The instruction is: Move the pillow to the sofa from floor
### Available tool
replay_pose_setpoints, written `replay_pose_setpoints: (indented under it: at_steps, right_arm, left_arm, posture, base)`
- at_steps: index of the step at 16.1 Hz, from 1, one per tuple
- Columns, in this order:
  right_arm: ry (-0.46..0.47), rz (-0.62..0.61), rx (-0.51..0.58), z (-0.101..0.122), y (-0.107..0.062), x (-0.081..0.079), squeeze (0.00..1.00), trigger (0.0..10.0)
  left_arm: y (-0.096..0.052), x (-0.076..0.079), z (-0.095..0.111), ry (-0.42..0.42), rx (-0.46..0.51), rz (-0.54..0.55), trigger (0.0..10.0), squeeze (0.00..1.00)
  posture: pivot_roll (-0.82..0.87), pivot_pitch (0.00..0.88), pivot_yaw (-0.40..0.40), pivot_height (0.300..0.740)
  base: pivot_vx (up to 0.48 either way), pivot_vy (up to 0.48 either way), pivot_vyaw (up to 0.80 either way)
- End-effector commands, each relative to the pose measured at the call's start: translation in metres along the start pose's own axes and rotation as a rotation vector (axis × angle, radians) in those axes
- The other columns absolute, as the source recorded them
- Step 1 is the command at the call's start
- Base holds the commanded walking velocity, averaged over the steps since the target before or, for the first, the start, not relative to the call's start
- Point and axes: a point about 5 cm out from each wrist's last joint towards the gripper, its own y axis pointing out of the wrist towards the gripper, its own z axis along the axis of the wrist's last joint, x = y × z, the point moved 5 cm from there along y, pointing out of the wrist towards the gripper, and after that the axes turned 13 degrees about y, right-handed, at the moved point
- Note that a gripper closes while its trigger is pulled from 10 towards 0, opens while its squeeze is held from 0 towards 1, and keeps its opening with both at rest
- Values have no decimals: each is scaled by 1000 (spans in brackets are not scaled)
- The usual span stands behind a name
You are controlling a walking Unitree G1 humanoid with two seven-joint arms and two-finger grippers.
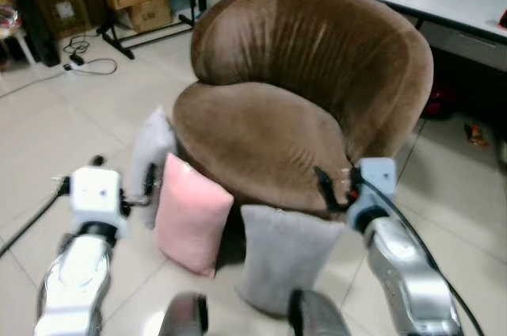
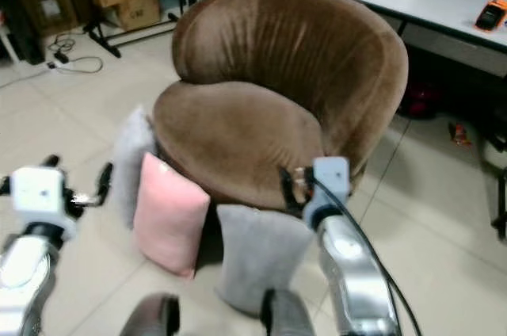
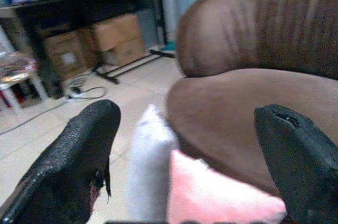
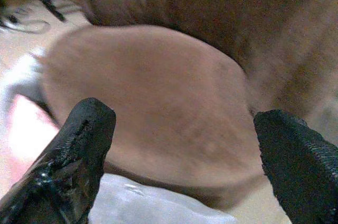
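3 pillows lean on the brown sofa point(image 1: 269, 130), none lifted yet.
Both pincers, left pincer point(image 1: 123, 185) and right pincer point(image 1: 333, 189), released; right pincer at 3 o'clock of the pink pillow point(image 1: 190, 213) may snag the seat.

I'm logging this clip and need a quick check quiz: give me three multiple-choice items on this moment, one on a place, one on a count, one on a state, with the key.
1. Where is the pink pillow?
A. On the sofa seat
B. On the floor, leaning against the front of the brown sofa
C. On the white table

2. How many pillows stand on the floor by the sofa?
A. One
B. Two
C. Three

3. How are the fingers of the left gripper and the right gripper?
A. Both open and holding nothing
B. Left shut on the pink pillow
C. Right shut on a grey pillow

Key: 1 B, the pink pillow stands on the tiles against the sofa base. 2 C, a grey pillow, the pink one and another grey pillow. 3 A, both wrist views show the fingers spread wide with nothing between them.
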Motion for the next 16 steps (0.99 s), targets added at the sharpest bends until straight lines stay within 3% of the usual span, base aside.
replay_pose_setpoints:
  at_steps: [1, 4, 7, 16]
  right_arm:
    - [6, -10, 0, 1, 1, 2, 0, 10000]
    - [6, 1, -8, -1, 2, -1, 0, 10000]
    - [32, 61, -32, -6, 0, -10, 0, 10000]
    - [19, 98, -47, -7, 5, -9, 0, 10000]
  left_arm:
    - [-1, -3, 0, 9, 0, 4, 10000, 0]
    - [-1, -4, 0, 11, 1, 3, 10000, 0]
    - [-1, -3, -1, 6, 1, 3, 10000, 0]
    - [1, -2, -4, 42, 2, -49, 10000, 0]
  posture:
    - [56, 0, -41, 621]
    - [58, 0, -42, 621]
    - [59, 0, -44, 616]
    - [60, 0, -45, 551]
  base:
    - [349, 0, 0]
    - [347, 0, 0]
    - [0, 0, 0]
    - [0, 0, 0]
